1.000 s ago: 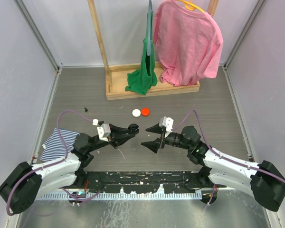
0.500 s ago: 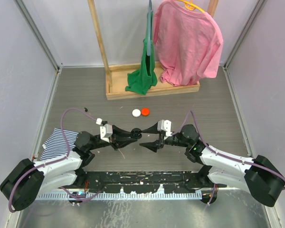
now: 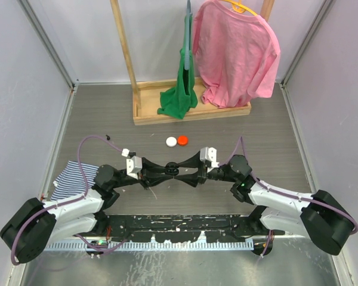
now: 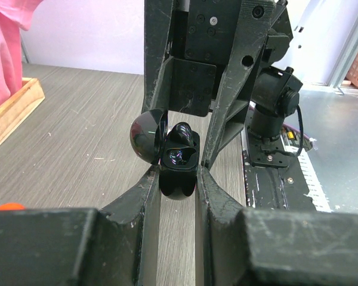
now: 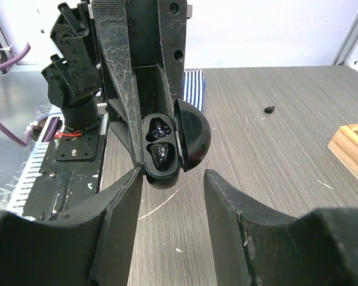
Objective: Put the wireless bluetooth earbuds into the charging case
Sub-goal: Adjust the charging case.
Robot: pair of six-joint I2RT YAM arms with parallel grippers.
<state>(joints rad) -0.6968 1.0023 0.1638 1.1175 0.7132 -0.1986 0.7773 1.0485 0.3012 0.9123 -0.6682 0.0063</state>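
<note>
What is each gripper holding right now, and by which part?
The left gripper pinches the open charging case by the two sides of its lower body. The right gripper holds nothing; its jaws stand apart close to the case.

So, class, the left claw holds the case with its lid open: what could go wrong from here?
1. The right claw stands open around the case and lid; closing off-centre, it might twist the case out of the left claw, which grips only its lower body.
2. The earbuds sit uncovered; a knock could shake them out.
</note>
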